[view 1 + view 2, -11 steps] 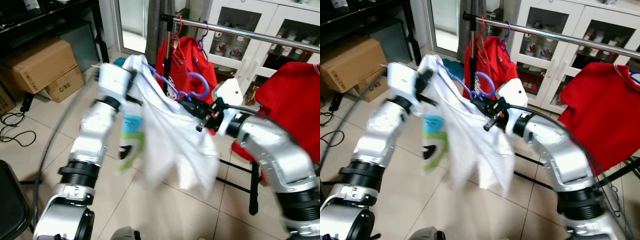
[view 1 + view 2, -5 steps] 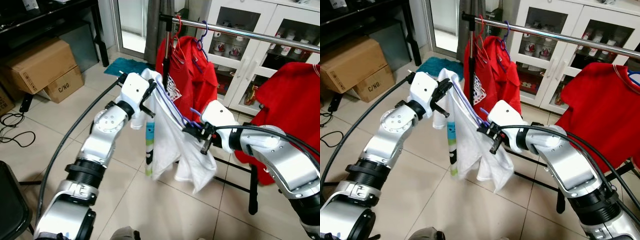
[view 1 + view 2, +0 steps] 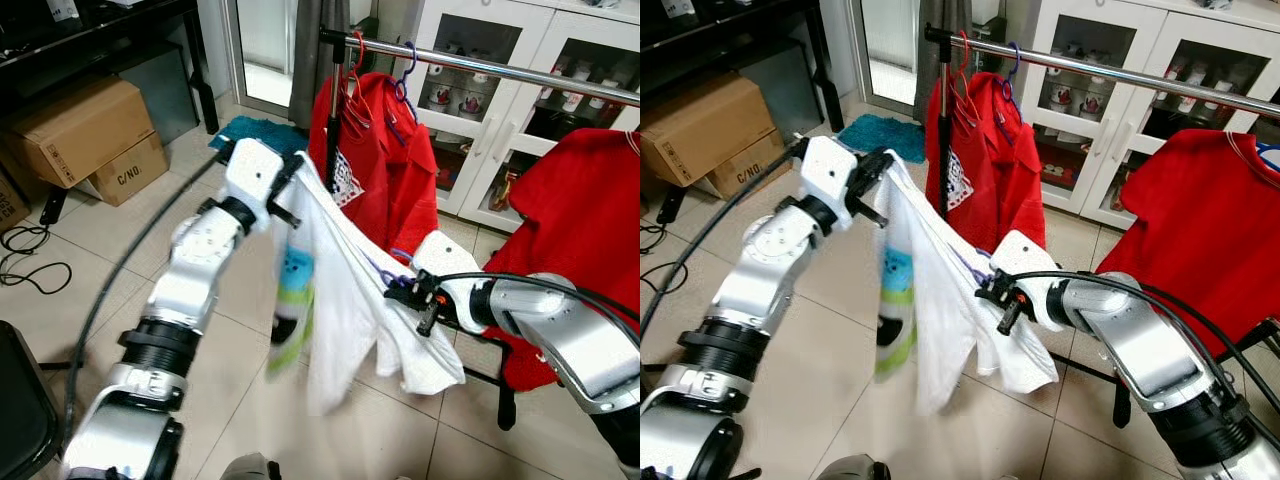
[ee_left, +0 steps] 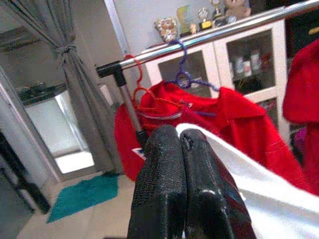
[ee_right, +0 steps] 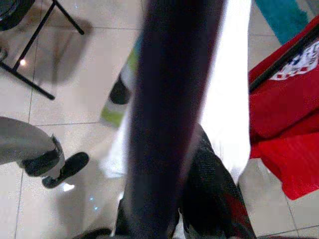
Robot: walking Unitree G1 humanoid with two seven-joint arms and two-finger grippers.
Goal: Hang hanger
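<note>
— What can you read from here?

— Your only clear lettering is "C/NO" on the lower brown cardboard box point(image 3: 128, 167) by the wall. The red T-shirt point(image 3: 385, 160) on the rail has a white print, too small to read. The white T-shirt point(image 3: 345, 290) carries a blue, green and black graphic, blurred.

— How do your arms sit?

— Your left gripper point(image 3: 293, 172) is raised high in front of you, elbow bent, its black fingers point(image 4: 172, 179) pressed together on the upper edge of the white T-shirt. Your right gripper point(image 3: 400, 293) reaches across low and inward, at the shirt's other shoulder. Its fingers are closed on the cloth and the purple plastic hanger point(image 3: 388, 272) that threads through the shirt; only a short curve of the hanger shows there.

— And where is that against the rail?

— The shirt hangs slanted between your two grippers, below and in front of the silver clothes rail point(image 3: 500, 70), not on it. The rail's black upright post point(image 3: 332, 110) stands just behind the shirt. A second red garment point(image 3: 575, 220) hangs to your right, white glass-door cabinets point(image 3: 520, 60) are behind, and a teal mat point(image 3: 255, 133) lies on the tiled floor point(image 3: 90, 260).
</note>
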